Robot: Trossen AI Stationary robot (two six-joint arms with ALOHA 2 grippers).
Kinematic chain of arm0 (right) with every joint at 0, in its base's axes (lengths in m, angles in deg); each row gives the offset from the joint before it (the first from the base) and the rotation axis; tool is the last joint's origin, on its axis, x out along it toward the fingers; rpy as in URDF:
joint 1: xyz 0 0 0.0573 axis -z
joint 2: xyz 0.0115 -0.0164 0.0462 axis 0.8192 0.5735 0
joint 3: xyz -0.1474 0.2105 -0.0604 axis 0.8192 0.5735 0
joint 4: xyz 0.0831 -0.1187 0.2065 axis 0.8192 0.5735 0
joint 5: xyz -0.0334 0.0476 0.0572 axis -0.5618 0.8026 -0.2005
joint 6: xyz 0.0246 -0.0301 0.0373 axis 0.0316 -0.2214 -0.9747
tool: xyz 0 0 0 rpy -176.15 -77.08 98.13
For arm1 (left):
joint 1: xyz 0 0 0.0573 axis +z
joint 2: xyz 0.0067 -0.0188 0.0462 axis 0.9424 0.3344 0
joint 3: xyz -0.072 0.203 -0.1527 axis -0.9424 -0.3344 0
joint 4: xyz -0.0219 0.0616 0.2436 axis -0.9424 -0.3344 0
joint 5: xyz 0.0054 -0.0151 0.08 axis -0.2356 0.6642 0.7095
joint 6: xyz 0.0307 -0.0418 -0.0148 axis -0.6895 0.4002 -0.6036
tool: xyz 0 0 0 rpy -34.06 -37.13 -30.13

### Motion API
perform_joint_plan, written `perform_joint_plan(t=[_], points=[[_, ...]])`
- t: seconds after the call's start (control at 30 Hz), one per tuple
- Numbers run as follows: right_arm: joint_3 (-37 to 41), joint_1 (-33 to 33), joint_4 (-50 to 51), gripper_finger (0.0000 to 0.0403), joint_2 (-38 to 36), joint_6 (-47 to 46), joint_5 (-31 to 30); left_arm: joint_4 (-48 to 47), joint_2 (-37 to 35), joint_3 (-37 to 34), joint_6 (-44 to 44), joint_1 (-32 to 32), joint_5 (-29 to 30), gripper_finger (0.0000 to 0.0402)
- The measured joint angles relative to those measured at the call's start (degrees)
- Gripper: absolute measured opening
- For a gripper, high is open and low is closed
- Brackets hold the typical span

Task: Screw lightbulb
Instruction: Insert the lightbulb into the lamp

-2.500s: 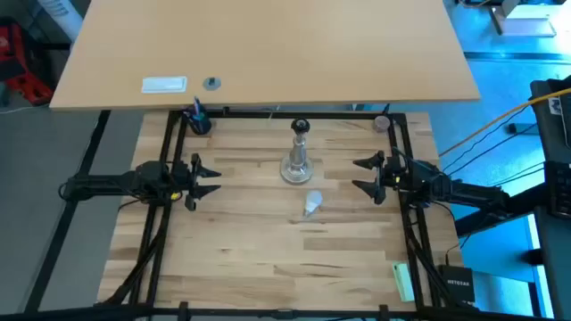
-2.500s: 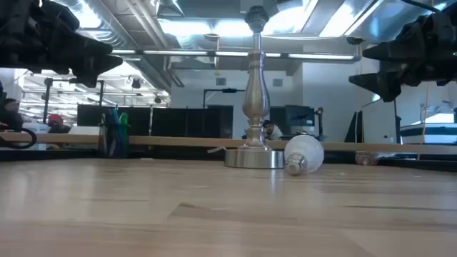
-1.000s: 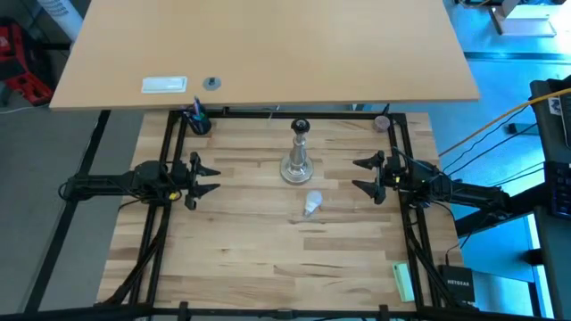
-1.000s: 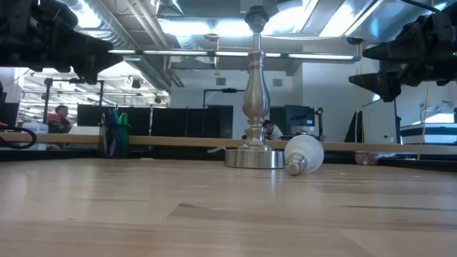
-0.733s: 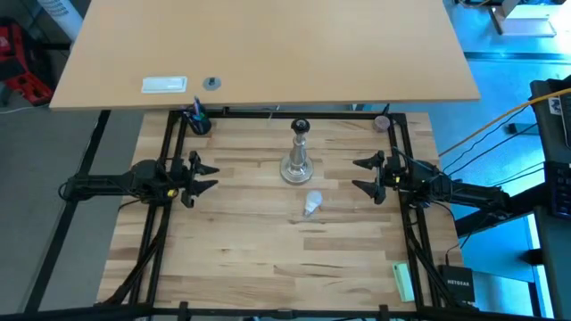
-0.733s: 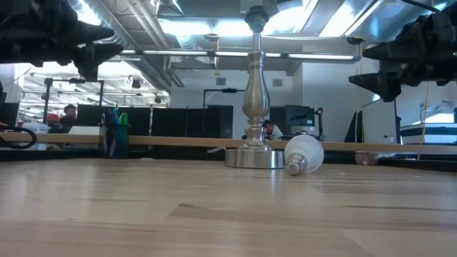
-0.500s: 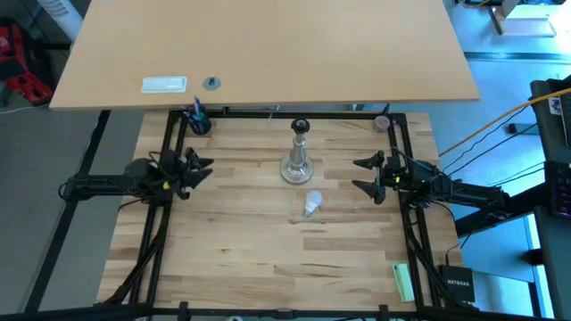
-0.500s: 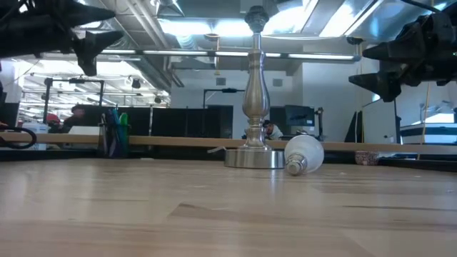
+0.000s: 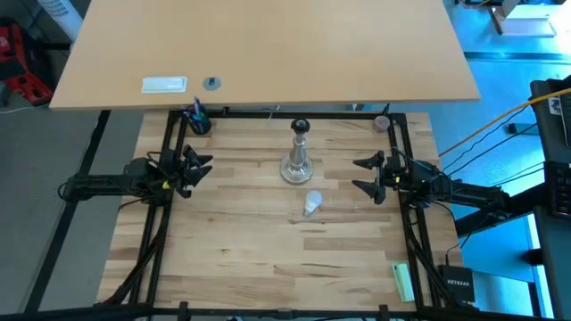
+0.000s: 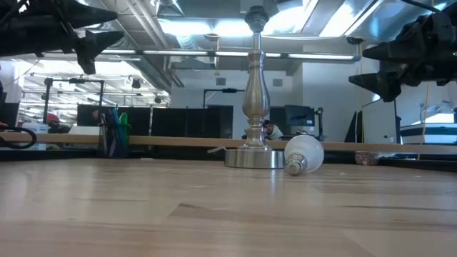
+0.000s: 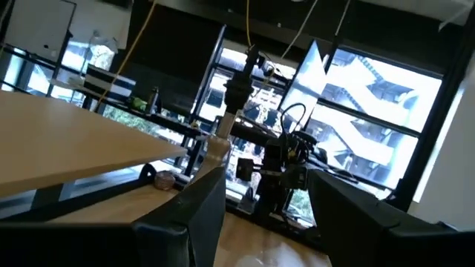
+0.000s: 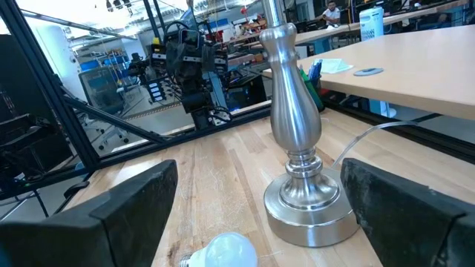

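While the lightbulb lies untouched, the left gripper has tilted upward, both grippers' jaws open and empty

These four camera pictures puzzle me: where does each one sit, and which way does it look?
High view: above, looking straight down on the table, both arms, the left gripper and the right gripper.
Low view: at table-top height, looking level at the stand and the lightbulb; arms at the top corners.
Left wrist view: on the left arm, tilted up toward the room; own fingers below.
Right wrist view: on the right arm, facing the stand; own fingers below.
Shared: the right wrist and low views both show stand and lightbulb.
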Motion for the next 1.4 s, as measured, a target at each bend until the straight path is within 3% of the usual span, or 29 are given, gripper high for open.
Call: perform_joint_plan(t=[0.2,0.4,0.6,0.73,0.9,1.03,1.27,1.4], points=[[0.01,0.02,0.00,0.0380,0.00,0.01,0.00,2.51,9.70,8.09,-9.07,-2.14,-1.41,0.0182],[0.01,0.00,0.00,0.0380,0.00,-0.01,0.00,-2.50,32.92,22.72,-12.67,-5.38,-1.35,0.0182],[0.01,0.00,-0.02,0.0380,0.00,0.01,0.00,-9.37,52.85,38.13,-10.34,-6.77,-1.36,0.0182],[0.01,0.01,-0.02,0.0380,0.00,0.01,0.00,-8.72,62.63,44.39,-6.45,-7.87,-1.33,0.0182],[0.01,0.02,-0.02,0.0380,-0.02,0.01,0.00,2.29,71.19,47.45,-9.17,-8.22,-0.85,0.0182],[-0.01,0.00,-0.02,0.0380,-0.01,0.01,0.00,6.00,75.88,49.88,-7.97,-7.37,3.34,0.0182],[0.01,0.01,-0.02,0.0380,-0.01,0.01,0.00,1.43,82.72,57.83,-4.71,-7.09,5.95,0.0188],[0.01,0.00,-0.04,0.0380,0.00,-0.04,0.00,-8.86,87.33,66.82,-4.62,-7.09,5.92,0.0233]])
